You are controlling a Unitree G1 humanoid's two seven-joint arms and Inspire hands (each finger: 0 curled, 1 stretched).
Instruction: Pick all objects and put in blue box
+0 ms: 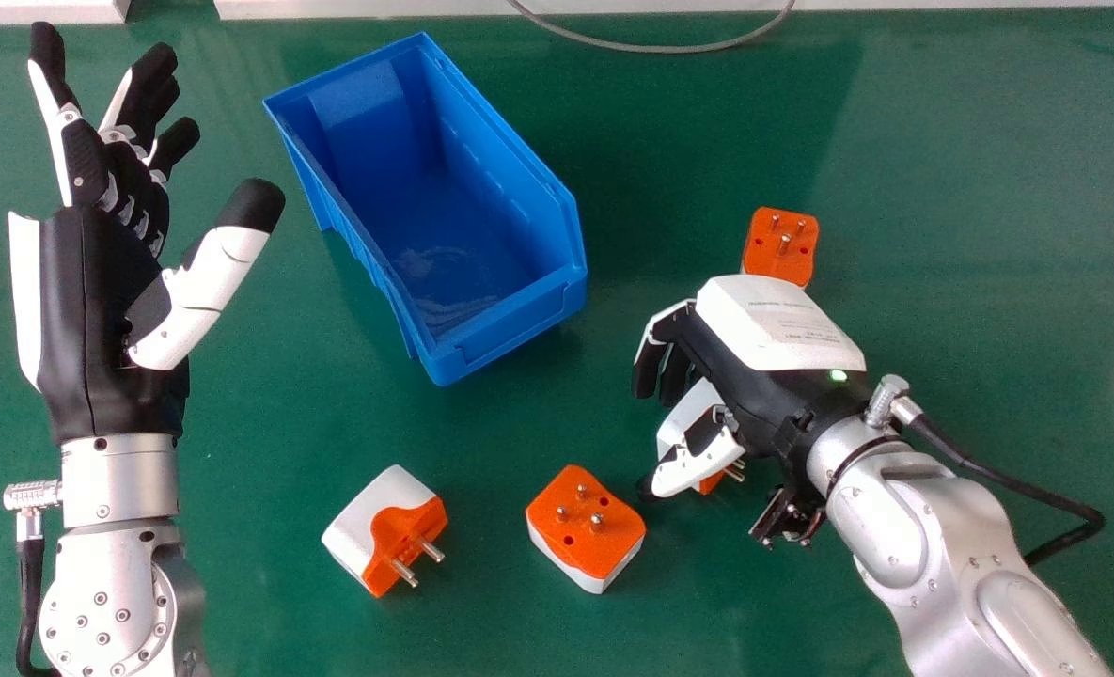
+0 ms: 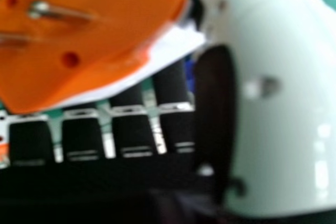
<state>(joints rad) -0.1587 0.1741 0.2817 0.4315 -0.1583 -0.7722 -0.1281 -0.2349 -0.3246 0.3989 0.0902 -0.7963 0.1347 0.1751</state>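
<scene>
Here's the left hand (image 1: pixel 91 310), matte black through the palm, with white edging, a white thumb shell (image 1: pixel 201 299) and rounded black fingertips (image 1: pixel 254 202). Below it, a silver forearm (image 1: pixel 119 545) dotted with dark screws (image 1: pixel 101 598), plus a knurled metal connector (image 1: pixel 32 495) feeding a black cable (image 1: pixel 32 602). Across to the right hand (image 1: pixel 740 381): glossy white back plate (image 1: pixel 773 324), small dark print, a green light (image 1: pixel 838 375) glowing, another metal connector (image 1: pixel 887 400), a looping black lead (image 1: pixel 1097 517), and smooth, rounded silver arm casings (image 1: pixel 965 536).
</scene>
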